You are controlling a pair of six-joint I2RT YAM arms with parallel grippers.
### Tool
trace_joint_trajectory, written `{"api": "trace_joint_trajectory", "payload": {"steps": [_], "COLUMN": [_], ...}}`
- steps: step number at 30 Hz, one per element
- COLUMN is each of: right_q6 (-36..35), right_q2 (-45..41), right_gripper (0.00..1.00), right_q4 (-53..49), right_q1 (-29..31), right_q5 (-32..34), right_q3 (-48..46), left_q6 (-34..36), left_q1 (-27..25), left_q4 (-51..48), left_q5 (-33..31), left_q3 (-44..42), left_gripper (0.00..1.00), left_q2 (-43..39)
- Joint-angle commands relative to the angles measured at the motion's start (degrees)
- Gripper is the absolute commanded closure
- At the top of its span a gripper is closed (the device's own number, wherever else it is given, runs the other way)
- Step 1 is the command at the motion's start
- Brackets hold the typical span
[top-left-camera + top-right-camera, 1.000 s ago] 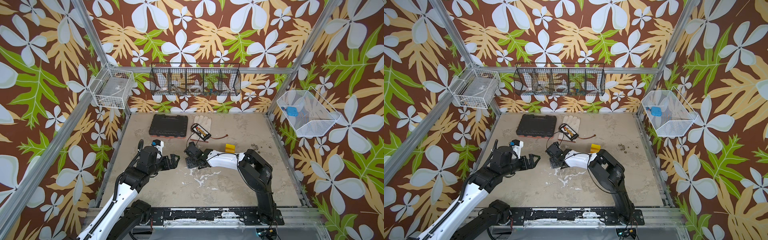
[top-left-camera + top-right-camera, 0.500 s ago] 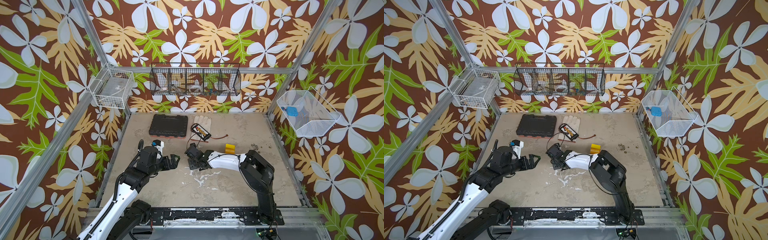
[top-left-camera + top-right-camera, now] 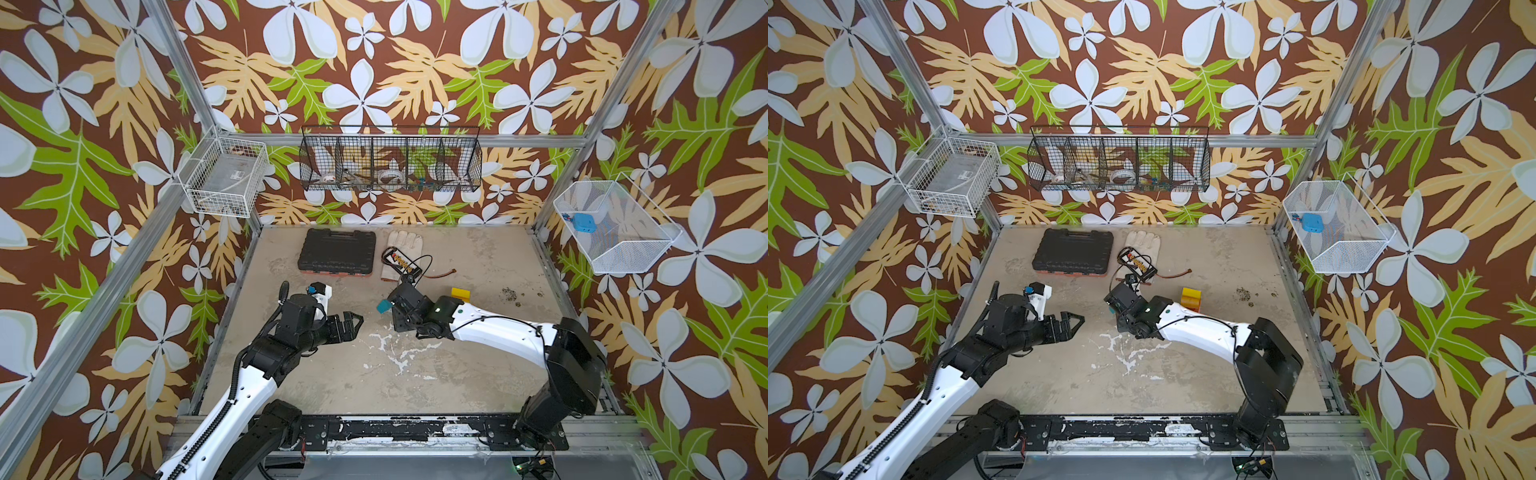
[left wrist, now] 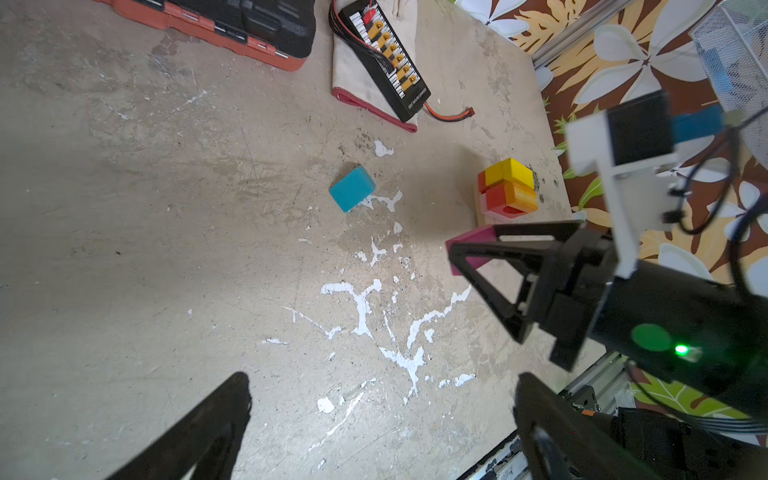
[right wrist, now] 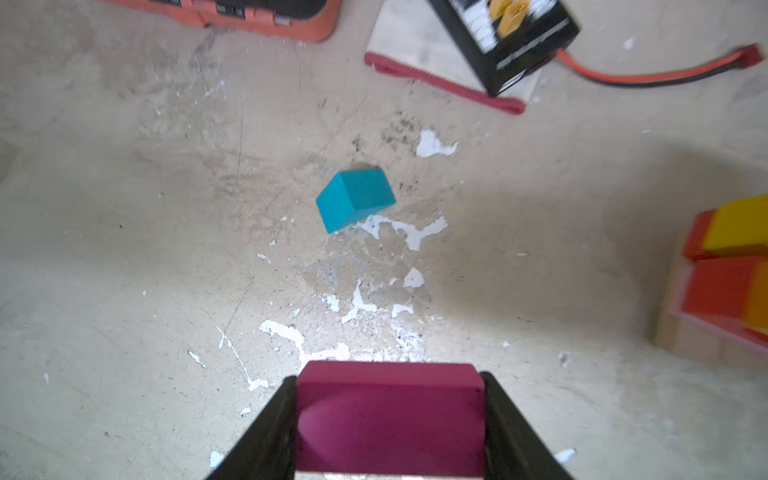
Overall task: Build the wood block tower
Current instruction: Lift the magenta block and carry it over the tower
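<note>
My right gripper [image 5: 388, 379] is shut on a magenta wood block [image 5: 388, 419], which fills the gap between its fingers well above the floor. The left wrist view shows the same magenta block [image 4: 471, 243] behind a black finger. A teal block [image 5: 355, 200] [image 4: 352, 193] lies alone on the floor ahead of it, and in a top view the teal block [image 3: 384, 306] shows beside the right gripper [image 3: 398, 316]. The tower [image 4: 505, 191] [image 3: 460, 294] [image 3: 1191, 298] stands to the right, yellow on red on pink and tan. My left gripper [image 4: 384, 386] [image 3: 353, 324] hangs open and empty.
A black tool case [image 3: 337, 251] with an orange underside lies at the back. Beside it a pale glove [image 3: 401, 243] carries a black battery board [image 3: 402, 262] with a red lead. Wire baskets [image 3: 390, 164] hang on the walls. White paint scuffs [image 3: 390, 353] mark the floor's middle.
The right gripper's jaws have narrowed onto the magenta block and it has shifted slightly, uncovering the teal block beside it. The left arm has stayed still.
</note>
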Motion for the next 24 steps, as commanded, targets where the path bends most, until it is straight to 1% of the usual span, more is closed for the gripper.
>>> {"api": "trace_joint_trajectory", "payload": {"steps": [1, 4, 7, 12, 15, 24], "right_q6": [3.00, 4.09, 5.56, 6.68, 6.73, 4.76], "right_q2": [-3.75, -8.64, -13.24, -17.63, -17.88, -13.73], "right_gripper": [0.71, 0.73, 0.74, 0.74, 0.74, 0.74], "right_q4": [-4.65, -5.11, -5.85, -6.15, -6.08, -3.25], "right_q1": [-2.04, -5.52, -8.51, -12.18, -14.44, -20.66], "right_q5": [5.42, 5.39, 7.50, 9.90, 10.00, 5.55], "right_q3": [-0.84, -3.18, -5.47, -7.83, -8.43, -9.18], "left_q6": [-0.17, -0.32, -0.30, -0.35, -0.35, -0.38], "left_q1": [-0.02, -0.02, 0.00, -0.37, -0.55, -0.65], "left_q4": [1.43, 1.47, 1.56, 1.78, 1.78, 1.95], "left_q5": [0.98, 1.33, 1.52, 1.65, 1.87, 2.14], "left_q3": [-0.24, -0.33, -0.42, -0.60, -0.68, -0.77], "left_gripper": [0.00, 0.00, 0.00, 0.00, 0.00, 0.00], "left_q2": [0.43, 0.80, 0.82, 0.54, 0.63, 0.96]}}
